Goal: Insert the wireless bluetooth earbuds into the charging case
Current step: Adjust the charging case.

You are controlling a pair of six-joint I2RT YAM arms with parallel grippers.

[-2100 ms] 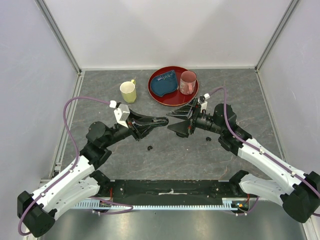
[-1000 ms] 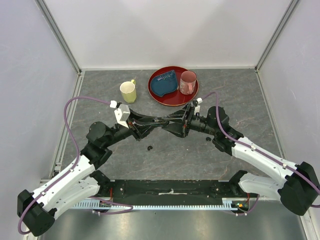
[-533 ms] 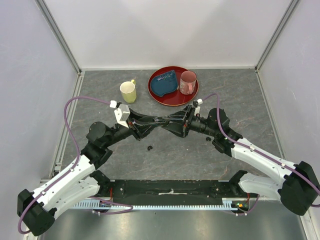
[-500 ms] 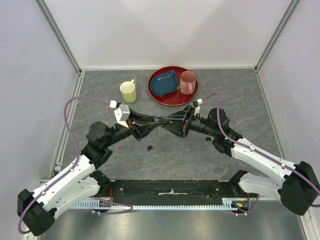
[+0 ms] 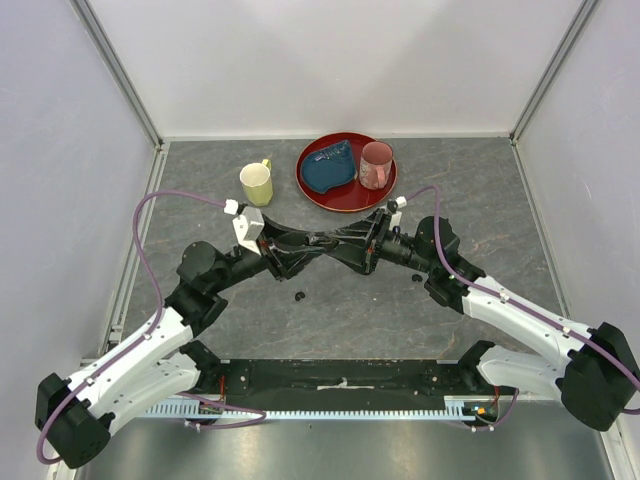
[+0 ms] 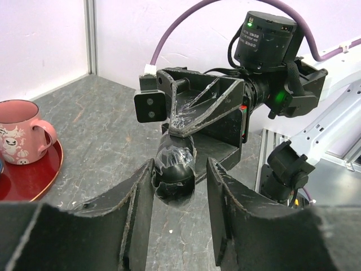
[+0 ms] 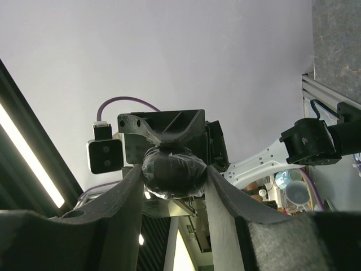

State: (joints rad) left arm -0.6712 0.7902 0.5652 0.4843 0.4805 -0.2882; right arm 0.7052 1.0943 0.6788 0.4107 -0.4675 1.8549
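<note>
pinching the glossy black charging case [image 7: 172, 172] mid-air with the right fingers [image 7: 127, 203]; bracketing it with the left fingers [image 6: 138, 203], slightly spread. leaving tiny earbuds [image 5: 298, 295] lying on the tabletop [image 5: 350, 320] below; judging them light, slick, easily flicked, best gripped across the body.

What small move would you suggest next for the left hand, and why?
Probably draw the left hand away toward its own side: the glossy black oval charging case looks pinched by the right hand, and a gap shows beside one left finger.
</note>
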